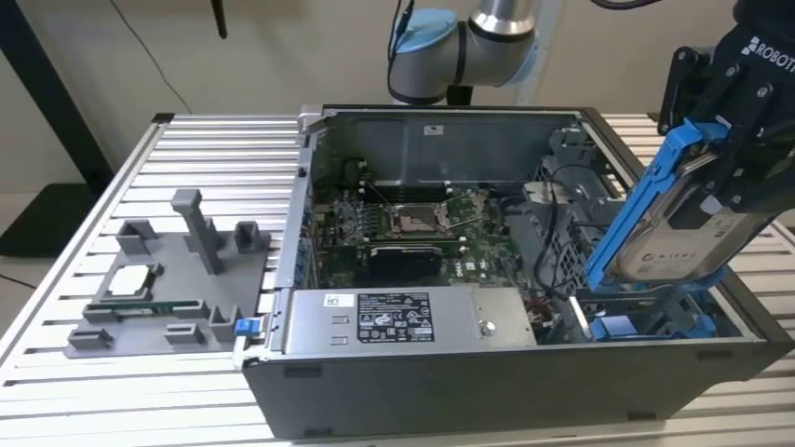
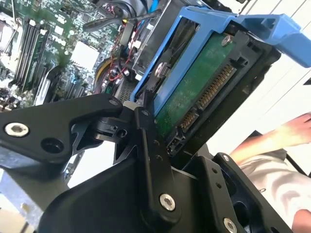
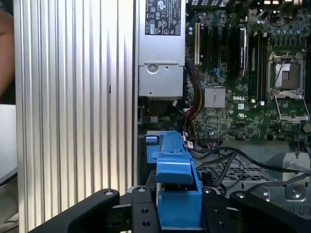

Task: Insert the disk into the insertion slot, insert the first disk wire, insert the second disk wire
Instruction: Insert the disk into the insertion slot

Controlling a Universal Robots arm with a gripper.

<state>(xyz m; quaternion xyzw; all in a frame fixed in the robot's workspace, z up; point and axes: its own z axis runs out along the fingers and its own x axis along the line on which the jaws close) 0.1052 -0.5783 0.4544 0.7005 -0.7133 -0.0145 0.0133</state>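
My black gripper [image 1: 727, 182] is shut on the disk [image 1: 677, 237], a silver drive in a bright blue carrier. It holds the disk tilted above the right front corner of the open computer case. The insertion slot [image 1: 646, 324], a grey bay with blue rails, lies just below the disk's lower end. In the second wrist view the disk's green board [image 2: 199, 92] faces the camera, with a finger [image 2: 148, 141] pressed against the carrier's edge. In the first wrist view the blue carrier [image 3: 177, 191] sits between the jaws, above the slot's blue rails [image 3: 160, 145]. Loose black wires [image 3: 228, 160] run beside the bay.
A silver power supply [image 1: 397, 321] with a label fills the case's front, and the motherboard [image 1: 423, 223] lies behind it. A grey fixture [image 1: 174, 279] with small parts stands on the slatted table [image 1: 74, 391] at the exterior view's left. A person's arm [image 2: 286, 131] is nearby.
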